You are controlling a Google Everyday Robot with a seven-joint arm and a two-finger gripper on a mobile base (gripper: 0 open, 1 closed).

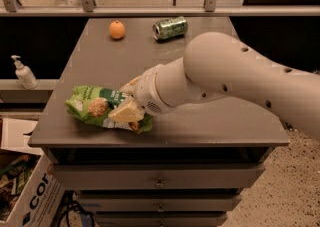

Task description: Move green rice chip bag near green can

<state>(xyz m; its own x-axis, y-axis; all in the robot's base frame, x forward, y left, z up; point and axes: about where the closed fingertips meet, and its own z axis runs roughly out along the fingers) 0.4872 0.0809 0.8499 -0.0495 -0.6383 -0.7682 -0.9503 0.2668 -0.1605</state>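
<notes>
A cardboard box (30,196), cut off at the lower left corner, holds clutter too dim to identify. Near the front left edge of the grey worktop (200,126) lies the crinkly light-green rice chip bag (90,105). The robot's pale two-finger hand (124,100) pinches the bag's right end, one finger across the top and the other behind, hiding that edge. Well apart, by the far edge, a small green metallic can (170,27) lies on its side, with a small round orange fruit (117,29) to its left.
</notes>
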